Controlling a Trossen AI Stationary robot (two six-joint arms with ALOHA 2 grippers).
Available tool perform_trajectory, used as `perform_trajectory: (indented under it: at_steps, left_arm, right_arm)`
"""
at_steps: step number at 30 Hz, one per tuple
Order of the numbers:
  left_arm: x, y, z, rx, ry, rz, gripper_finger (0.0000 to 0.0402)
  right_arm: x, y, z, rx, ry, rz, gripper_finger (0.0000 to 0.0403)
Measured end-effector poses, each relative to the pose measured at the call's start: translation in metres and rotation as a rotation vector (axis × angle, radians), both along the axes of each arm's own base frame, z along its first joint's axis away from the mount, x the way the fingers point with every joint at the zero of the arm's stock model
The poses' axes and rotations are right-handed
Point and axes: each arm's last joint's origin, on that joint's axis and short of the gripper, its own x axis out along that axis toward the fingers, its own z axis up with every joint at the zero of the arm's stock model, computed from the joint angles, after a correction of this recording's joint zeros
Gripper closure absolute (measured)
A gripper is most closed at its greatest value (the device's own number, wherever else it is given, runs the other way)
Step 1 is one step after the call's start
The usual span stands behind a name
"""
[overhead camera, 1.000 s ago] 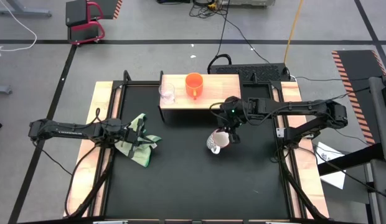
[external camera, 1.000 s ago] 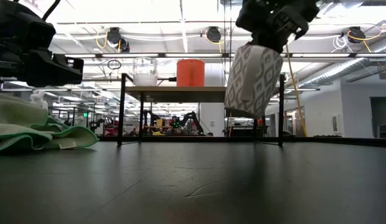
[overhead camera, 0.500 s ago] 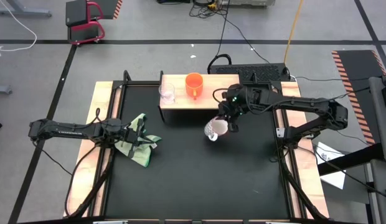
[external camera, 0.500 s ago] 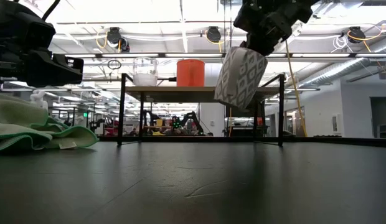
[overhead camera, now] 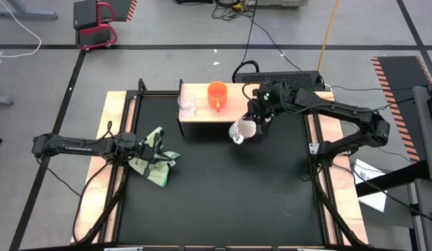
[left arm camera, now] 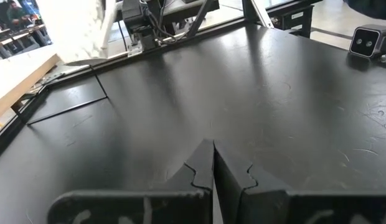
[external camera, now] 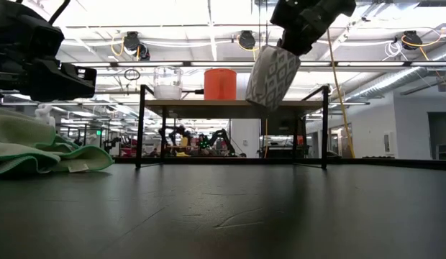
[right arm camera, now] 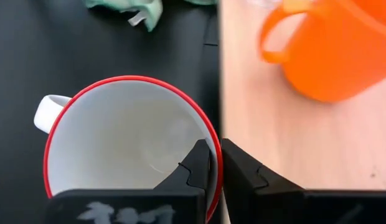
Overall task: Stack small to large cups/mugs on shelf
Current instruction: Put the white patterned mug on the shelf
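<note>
The white mug (overhead camera: 242, 130) hangs tilted in the air, pinched by its red rim in the right hand (overhead camera: 256, 124), whose fingers (right arm camera: 202, 163) are closed on the wall, one inside and one outside. It sits at the shelf (overhead camera: 230, 109) front edge, above the black table (overhead camera: 216, 188), with bare wooden top just beside the hand. Beyond the hand on the shelf stand the orange mug (overhead camera: 217, 95) and, farther along, the glass cup (overhead camera: 186, 104), apart from each other. That makes three vessels. The orange mug is cut off in the right wrist view. The left hand (left arm camera: 213, 163), fingers pressed together and empty, waits low beside one green cloth (overhead camera: 154, 157).
</note>
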Motion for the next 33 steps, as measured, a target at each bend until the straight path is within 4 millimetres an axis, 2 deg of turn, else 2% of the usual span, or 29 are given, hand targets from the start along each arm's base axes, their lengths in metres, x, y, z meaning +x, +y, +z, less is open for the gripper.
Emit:
perform_trajectory:
  at_steps: [11, 17, 26, 33]
  left_arm:
    - [0.000, 0.000, 0.000, 0.001, 0.000, 0.000, 0.0392]
    - [0.000, 0.000, 0.000, 0.001, -0.001, 0.000, 0.0392]
    - [0.000, 0.000, 0.000, 0.003, -0.001, -0.001, 0.0392]
    - [0.000, 0.000, 0.000, 0.011, -0.001, -0.002, 0.0392]
  right_arm:
    - [-0.015, -0.024, 0.026, -0.011, 0.006, -0.089, 0.0388]
    - [-0.019, -0.024, 0.042, -0.014, 0.001, -0.097, 0.0388]
    - [-0.020, -0.024, 0.056, -0.027, -0.017, -0.096, 0.0388]
    - [-0.020, -0.027, 0.086, -0.064, -0.022, -0.107, 0.0391]
